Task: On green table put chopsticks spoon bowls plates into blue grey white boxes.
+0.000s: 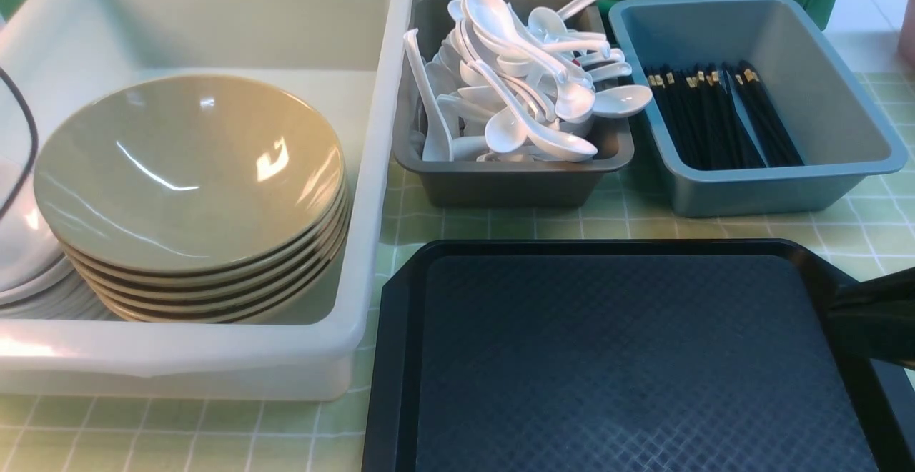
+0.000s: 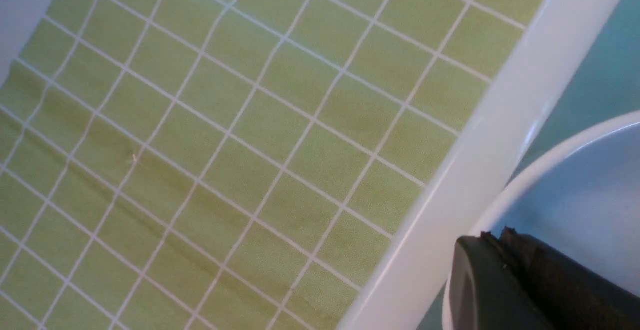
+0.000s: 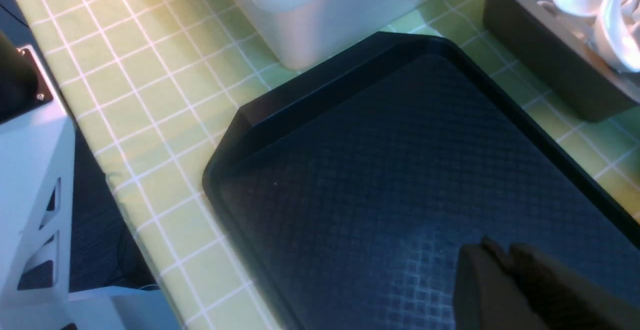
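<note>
Everything is sorted by kind, which explains the layout in the front view. The olive-tan bowls sit nested in one stack at the left of the frame inside the white box, saving room, with the white plates stacked beside them at the far left edge. The spoons are heaped loosely in the grey box at upper centre, and the chopsticks lie side by side in the blue box at upper right. The black tray at lower centre holds nothing, so the task looks essentially finished.

The left hand is pressed together, gripping nothing, over the rim of a plate in the white box. The right hand is just starting to open and empty, over the tray. The tabletop carries all of it.
</note>
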Controlling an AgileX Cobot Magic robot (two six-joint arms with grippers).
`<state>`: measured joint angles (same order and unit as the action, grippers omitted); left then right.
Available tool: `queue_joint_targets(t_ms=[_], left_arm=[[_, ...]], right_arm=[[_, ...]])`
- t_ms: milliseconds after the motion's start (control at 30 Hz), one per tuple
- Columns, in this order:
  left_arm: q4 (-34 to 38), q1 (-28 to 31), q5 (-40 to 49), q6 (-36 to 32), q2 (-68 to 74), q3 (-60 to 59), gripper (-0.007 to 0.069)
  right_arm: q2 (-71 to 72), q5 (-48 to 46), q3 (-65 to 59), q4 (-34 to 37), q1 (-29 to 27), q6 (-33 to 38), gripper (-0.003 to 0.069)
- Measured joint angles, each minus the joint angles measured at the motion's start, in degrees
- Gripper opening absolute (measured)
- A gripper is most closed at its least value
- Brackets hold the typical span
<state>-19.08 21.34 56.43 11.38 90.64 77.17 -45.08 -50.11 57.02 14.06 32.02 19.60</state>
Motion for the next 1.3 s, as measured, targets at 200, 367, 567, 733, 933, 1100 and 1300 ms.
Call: queue_joint_targets(t_ms=[200,367,567,733,933,1100,1300], left_arm=[[-1.0,0.0,-0.2,0.0,3.1,0.1,-0.0002],[-1.6,-0.1,-1.0,0.0,4.0,0.5,-0.0001],[-0.3,0.0,-1.2,-0.4,3.6,0.7,-0.0001],[7.1,0.0,0.9,-2.2,0.8,-0.2,-0.0001],[19.1,-4.9,2.2,-9.6,-10.4,-0.4,-0.0001],[27.2,-17.5,2.7,-15.1,-21.9,-0.6,-0.0001],[28.4,-27.4,2.2,-15.2,-33.9,-8.7,-0.0001]], right_arm=[[0.0,0.1,0.0,0.0,0.0,1.5,0.0070],[0.0,0.7,0.0,0.0,0.0,1.9,0.0076],[0.0,3.0,0.0,0.0,0.0,2.2,0.0078],[0.0,4.2,0.0,0.0,0.0,2.6,0.0078],[-0.1,6.1,0.0,0.1,0.0,2.6,0.0082],[-1.4,7.7,0.0,-5.9,0.0,-0.6,0.0084],[-1.1,7.6,-1.8,-28.1,0.0,-22.1,0.0087]])
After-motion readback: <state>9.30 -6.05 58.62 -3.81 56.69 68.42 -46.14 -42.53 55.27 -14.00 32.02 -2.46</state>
